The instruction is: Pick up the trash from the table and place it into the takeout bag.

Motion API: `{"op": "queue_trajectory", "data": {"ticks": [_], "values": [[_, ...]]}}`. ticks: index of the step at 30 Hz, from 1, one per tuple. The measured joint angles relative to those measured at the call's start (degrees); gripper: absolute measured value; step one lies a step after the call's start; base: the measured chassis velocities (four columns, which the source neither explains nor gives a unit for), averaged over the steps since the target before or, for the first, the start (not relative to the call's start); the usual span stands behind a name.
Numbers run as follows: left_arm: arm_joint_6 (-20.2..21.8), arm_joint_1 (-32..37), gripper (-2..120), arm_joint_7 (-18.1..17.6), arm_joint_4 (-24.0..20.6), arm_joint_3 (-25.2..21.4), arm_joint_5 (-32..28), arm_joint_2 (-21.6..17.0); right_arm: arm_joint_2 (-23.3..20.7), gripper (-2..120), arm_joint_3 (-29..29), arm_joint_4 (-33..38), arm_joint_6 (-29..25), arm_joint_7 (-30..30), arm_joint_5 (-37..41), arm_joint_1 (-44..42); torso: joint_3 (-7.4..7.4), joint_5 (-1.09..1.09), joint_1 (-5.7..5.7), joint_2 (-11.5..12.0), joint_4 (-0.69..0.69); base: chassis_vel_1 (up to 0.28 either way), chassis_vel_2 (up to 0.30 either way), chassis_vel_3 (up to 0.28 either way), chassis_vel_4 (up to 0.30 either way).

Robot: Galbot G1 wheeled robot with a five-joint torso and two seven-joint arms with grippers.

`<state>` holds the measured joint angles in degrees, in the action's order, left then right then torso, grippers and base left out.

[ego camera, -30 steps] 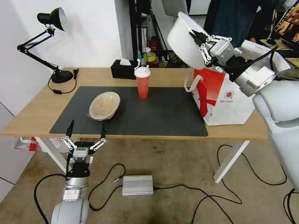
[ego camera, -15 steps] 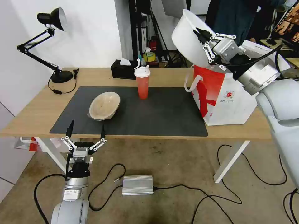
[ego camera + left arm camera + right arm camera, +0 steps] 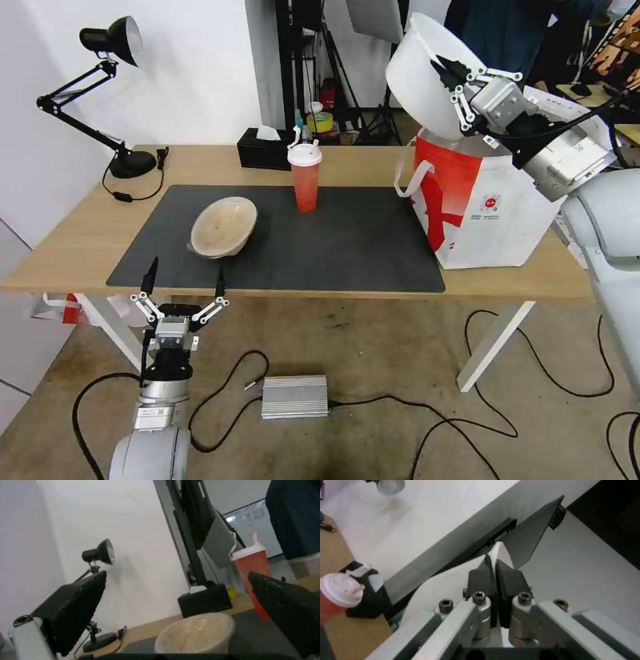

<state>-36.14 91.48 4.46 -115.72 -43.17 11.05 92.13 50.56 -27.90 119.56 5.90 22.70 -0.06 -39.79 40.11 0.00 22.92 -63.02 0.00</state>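
The right gripper [image 3: 448,72] pinches the rim of the white bowl [image 3: 420,80], fingers [image 3: 493,580] clamped flat on the thin wall, holding it tilted just above the bag [image 3: 480,200] mouth. To finish well, centre the bowl over the opening below the gripper, lower it past the rim, then let go, or scraps may spill. The cup [image 3: 305,177] and beige bowl [image 3: 223,227] wait on the table [image 3: 80,227]. The left gripper [image 3: 183,283] hangs spread wide, empty, before the table edge.
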Motion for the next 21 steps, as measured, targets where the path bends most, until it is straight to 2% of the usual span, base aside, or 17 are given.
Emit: {"op": "queue_trajectory", "data": {"ticks": [21], "values": [[-0.03, 0.47, 100, -0.12, -0.29, -0.27, -0.52, 0.0, 1.88, 1, -3.31, -1.97, -2.98, 0.07, -3.03, -6.89, 0.0, 0.0, 0.0, 0.0, 0.0, 0.0, 0.0, 0.0, 0.0]]}}
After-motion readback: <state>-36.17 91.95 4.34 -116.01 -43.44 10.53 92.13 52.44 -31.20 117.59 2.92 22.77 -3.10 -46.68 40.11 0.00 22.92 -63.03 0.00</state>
